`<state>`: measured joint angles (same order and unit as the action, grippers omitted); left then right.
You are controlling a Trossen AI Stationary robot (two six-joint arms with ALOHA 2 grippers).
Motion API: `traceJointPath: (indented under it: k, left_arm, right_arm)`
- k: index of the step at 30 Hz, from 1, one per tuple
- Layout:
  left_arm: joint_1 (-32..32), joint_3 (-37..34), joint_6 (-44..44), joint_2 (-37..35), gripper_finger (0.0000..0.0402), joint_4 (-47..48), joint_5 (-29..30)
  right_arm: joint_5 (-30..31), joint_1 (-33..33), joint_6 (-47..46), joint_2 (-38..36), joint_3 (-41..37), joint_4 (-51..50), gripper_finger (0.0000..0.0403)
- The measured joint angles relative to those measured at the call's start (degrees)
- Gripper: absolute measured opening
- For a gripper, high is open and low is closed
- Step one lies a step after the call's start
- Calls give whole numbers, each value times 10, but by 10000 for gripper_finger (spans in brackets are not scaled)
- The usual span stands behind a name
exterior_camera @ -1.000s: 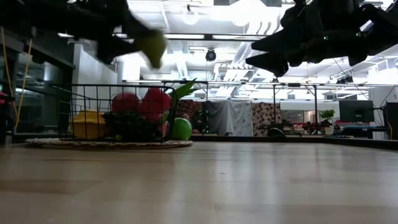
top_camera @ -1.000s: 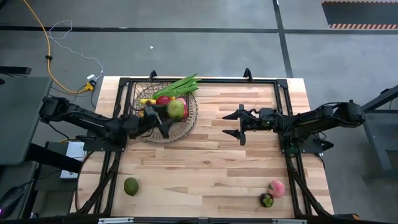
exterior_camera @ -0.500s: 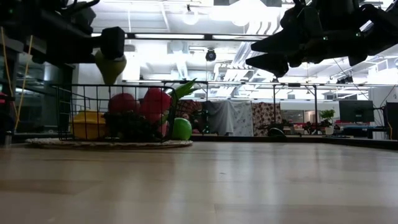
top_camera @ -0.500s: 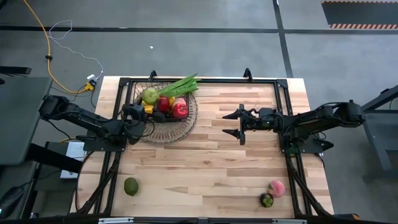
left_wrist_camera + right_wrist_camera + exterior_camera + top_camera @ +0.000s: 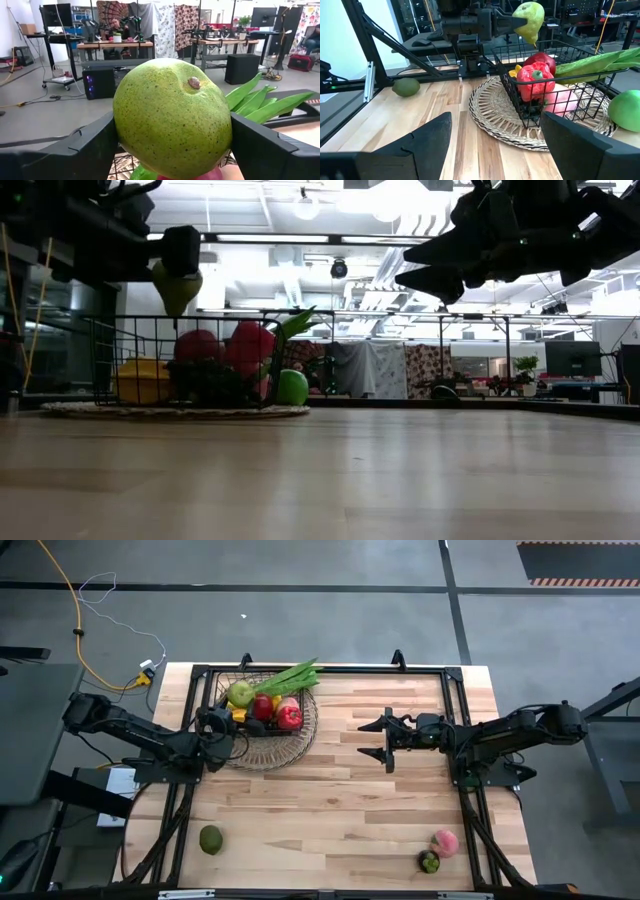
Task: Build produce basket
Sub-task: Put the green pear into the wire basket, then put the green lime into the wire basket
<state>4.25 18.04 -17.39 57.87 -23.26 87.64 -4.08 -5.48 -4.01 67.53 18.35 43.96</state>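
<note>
I hold the green pear (image 5: pixel 172 117) clamped in my left gripper (image 5: pixel 222 725) above the basket (image 5: pixel 300 736) at the table's far-left corner, ready to drop; my right gripper (image 5: pixel 378 740) waits open, mid-table.

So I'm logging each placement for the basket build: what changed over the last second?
The left gripper, holding the speckled green pear, swung from the dark wire-mesh basket's near right part to its far left corner and hangs above it. The pear is held, not released. The open right gripper, the basket's contents and the loose fruit on the wooden table stayed put.
</note>
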Motion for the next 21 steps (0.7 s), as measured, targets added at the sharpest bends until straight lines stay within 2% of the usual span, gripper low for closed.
traceJointPath:
  k: [11, 21]
  left_arm:
    - [0, 0, 0, 0, 325, 44, 0]
    - [-18, 0, -5, 0, 393, 54, 2]
  right_arm:
    - [0, 0, 0, 0, 0, 0, 296]
    - [0, 0, 0, 0, 0, 0, 296]
